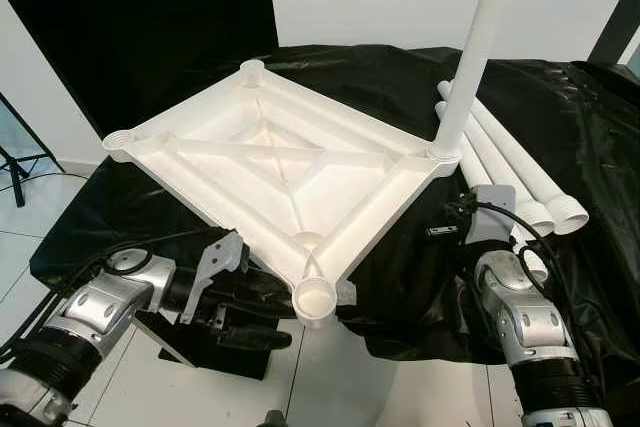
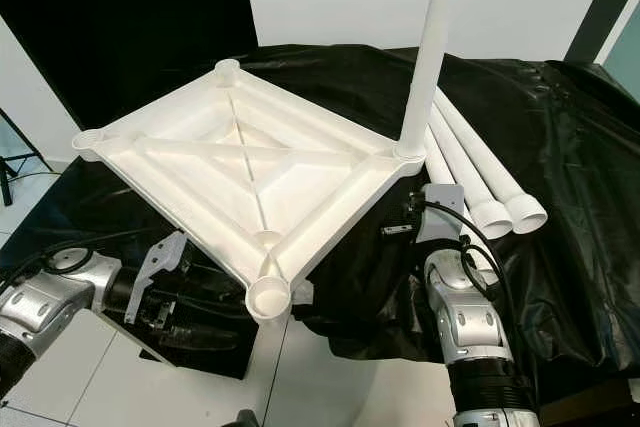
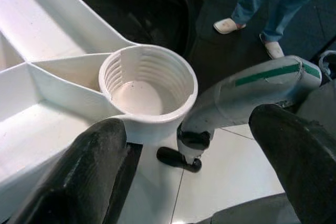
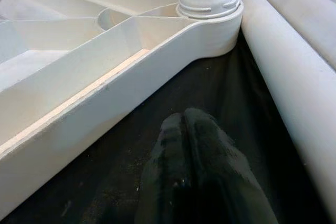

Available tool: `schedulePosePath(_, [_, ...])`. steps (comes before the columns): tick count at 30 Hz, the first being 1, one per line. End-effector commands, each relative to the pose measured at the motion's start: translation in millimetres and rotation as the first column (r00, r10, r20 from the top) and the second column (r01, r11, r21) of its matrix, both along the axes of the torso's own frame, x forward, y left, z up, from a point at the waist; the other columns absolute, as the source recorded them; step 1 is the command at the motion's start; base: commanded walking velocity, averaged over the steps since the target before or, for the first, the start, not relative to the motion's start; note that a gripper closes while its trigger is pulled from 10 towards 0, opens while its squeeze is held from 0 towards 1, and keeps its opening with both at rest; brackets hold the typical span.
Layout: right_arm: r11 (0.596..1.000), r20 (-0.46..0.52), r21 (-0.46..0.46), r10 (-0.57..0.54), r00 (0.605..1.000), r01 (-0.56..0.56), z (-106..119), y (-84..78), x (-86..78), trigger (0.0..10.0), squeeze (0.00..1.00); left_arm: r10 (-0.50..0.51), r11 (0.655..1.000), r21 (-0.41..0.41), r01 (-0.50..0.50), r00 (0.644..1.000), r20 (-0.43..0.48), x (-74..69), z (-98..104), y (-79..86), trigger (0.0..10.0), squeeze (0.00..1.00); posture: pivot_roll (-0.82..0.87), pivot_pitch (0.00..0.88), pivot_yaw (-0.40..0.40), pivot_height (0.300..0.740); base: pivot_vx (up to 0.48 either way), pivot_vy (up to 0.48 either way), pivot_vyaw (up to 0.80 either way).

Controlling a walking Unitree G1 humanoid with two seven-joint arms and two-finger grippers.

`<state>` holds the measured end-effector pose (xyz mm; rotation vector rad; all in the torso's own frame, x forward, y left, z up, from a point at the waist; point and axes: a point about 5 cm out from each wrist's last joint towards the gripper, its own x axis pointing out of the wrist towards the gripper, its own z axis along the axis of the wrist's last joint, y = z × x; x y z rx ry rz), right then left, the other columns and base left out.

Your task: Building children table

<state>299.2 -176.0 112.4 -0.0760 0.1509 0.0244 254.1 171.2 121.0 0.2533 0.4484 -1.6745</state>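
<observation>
Presently, the white plastic tabletop [image 1: 275, 172] lies upside down on a black-draped surface [image 1: 560, 127], ribbed underside up, its near corner overhanging the edge above the tiled floor [image 1: 330, 372]. One leg [image 1: 470, 47] stands upright in the right-hand corner socket. Three loose legs [image 1: 515, 172] lie side by side on the drape, just beside that corner. The near socket [image 1: 315, 299], the left one and the far one stand empty.

The left gripper [image 3: 202, 145] sits low beside the near socket, fingers [image 3: 89, 177] spread wide and holding nothing. The right gripper [image 4: 202, 171] rests over the drape just short of the fitted corner, its fingers pressed together and empty. In the left wrist view a person's legs [image 3: 273, 3] stand on the floor beyond.

Judgement: the moulded tabletop looks light and stiff, with a smooth, possibly slippery finish; the straight rim walls and ribs offer the surest purchase. The loose legs are hollow tubes, likely light, rigid and prone to rolling; each is best taken around mid-shaft, threaded end kept free for the socket.
</observation>
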Motion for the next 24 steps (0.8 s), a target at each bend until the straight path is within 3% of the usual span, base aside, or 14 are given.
schedulePosePath(1, [1.000, -0.033, 0.014, -0.002, 0.999, 0.002, -5.6, 0.1, -1.9, 10.0, 0.00, 0.004, 1.000, 0.016, -0.004, 1.000, 0.012, 1.7, -4.3, -3.1, 10.0, 0.10, 0.15, 0.000, 0.024, 0.740, 0.000, 0.000, 0.00])
schedulePosePath(5, [1.000, -0.025, 0.016, 0.001, 1.000, -0.001, -2.3, 0.6, 0.3, 10.0, 0.00, 0.043, 0.998, -0.039, -0.041, 0.998, 0.037, 13.7, -10.4, -21.7, 10.0, 0.09, 0.15, 0.000, 0.024, 0.740, 0.000, 0.000, 0.00])
schedulePosePath(15, [1.000, -0.019, 0.024, -0.002, 1.000, 0.003, -0.5, 1.7, 0.0, 10.0, 0.00, 0.037, 0.991, -0.134, -0.030, 0.998, 0.051, 14.8, -15.0, -62.8, 10.0, 0.07, 0.14, 0.000, 0.033, 0.740, 0.000, 0.000, 0.00])
schedulePosePath(21, [0.999, -0.022, 0.037, 0.013, 1.000, -0.012, 0.3, 6.1, 0.0, 10.0, 0.00, 0.124, 0.968, -0.228, -0.100, 0.988, 0.096, 24.6, -14.8, -91.0, 10.0, 0.04, 0.14, 0.000, 0.037, 0.740, 0.000, 0.000, 0.00])
schedulePosePath(24, [0.999, -0.021, 0.038, 0.013, 1.000, -0.013, 0.6, 6.4, -0.1, 10.0, 0.00, 0.149, 0.961, -0.251, -0.120, 0.984, 0.100, 27.0, -13.6, -96.5, 10.0, 0.04, 0.14, 0.000, 0.038, 0.740, 0.000, 0.000, 0.00])
